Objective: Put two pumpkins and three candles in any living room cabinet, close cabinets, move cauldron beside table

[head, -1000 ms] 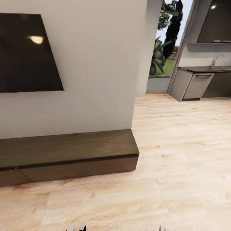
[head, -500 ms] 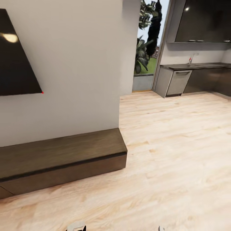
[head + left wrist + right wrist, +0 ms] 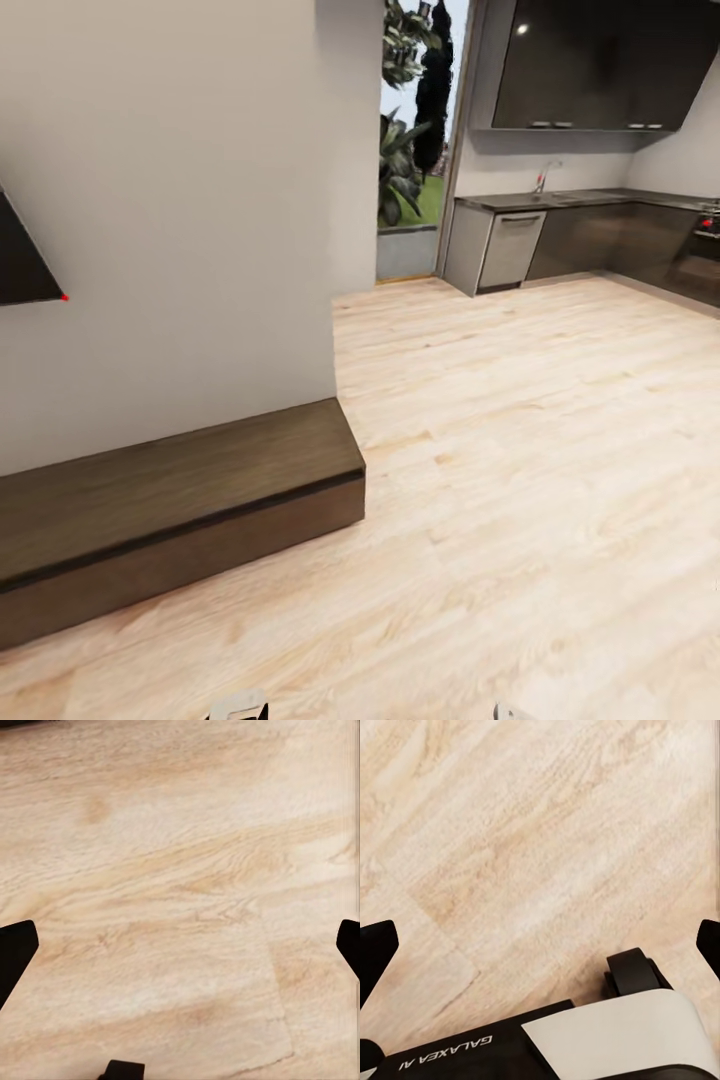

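Cabinet [image 3: 170, 500] apparently closed against wall, left gripper [image 3: 180, 945] and right gripper [image 3: 540, 945] spread apart, empty

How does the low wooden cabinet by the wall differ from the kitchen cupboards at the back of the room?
The cabinet is warm dark-brown wood grain; the kitchen cupboards are glossy dark grey. The cabinet sits low on the floor against the white wall and shows no handles, while the kitchen cupboards rise to counter height with a dark worktop, and more hang above. The cabinet is close to the robot; the cupboards stand far off. Both look shut.
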### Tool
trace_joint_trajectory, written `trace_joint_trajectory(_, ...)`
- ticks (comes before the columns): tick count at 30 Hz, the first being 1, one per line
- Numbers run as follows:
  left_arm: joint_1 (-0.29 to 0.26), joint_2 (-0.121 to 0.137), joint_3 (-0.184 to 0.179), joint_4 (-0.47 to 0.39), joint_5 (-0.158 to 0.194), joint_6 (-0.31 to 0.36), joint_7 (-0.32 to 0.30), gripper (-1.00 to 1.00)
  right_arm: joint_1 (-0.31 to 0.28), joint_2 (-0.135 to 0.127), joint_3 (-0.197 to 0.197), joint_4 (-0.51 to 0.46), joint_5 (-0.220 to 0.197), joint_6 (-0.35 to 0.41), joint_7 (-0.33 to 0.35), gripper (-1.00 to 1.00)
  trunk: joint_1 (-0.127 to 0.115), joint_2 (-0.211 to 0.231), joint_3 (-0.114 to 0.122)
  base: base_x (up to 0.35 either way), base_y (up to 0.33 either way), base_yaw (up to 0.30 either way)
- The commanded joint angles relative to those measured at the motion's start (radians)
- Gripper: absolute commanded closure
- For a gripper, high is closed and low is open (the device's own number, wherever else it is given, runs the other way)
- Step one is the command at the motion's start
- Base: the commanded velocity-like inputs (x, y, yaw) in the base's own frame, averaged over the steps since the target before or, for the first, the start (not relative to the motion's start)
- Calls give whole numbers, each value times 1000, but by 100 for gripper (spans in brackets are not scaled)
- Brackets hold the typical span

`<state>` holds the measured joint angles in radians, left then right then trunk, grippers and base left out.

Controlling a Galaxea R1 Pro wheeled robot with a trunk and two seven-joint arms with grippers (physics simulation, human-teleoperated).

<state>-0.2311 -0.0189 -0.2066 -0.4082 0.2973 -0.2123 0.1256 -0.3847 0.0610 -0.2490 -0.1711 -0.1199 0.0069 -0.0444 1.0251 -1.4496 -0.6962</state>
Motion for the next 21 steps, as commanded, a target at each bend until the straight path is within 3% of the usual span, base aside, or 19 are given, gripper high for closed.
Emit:
trace_joint_trajectory(1, -1, 1, -8, 0, 6, -4, 8, -100, 0, 0, 2, -1, -11, 1, -3, -100, 0, 0, -1, 0, 0, -151)
trace_joint_trajectory(21, -1, 1, -9, 0, 6, -4, 8, -100, 0, 0, 2, -1, -11, 1, -3, -100, 0, 0, -2, 0, 0, 1)
